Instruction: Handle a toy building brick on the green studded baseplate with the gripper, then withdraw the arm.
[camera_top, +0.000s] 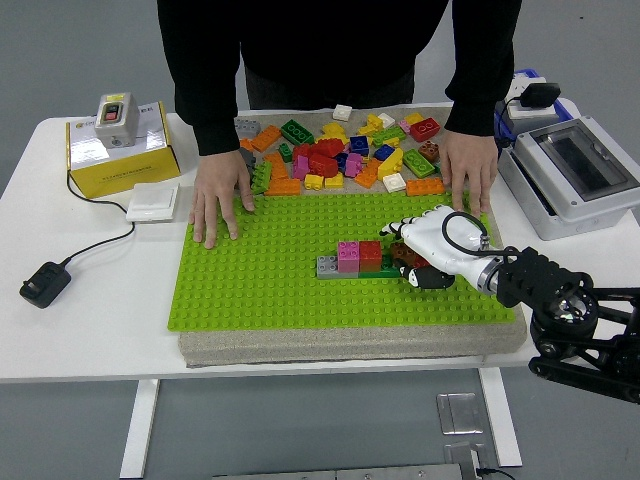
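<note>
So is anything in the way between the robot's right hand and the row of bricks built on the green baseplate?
Nothing visible is. The right hand is already at the right end of the brick row on the green baseplate, fingers curled around a dark brick there. The person's hands rest at the baseplate's far edge, clear of the row.
</note>
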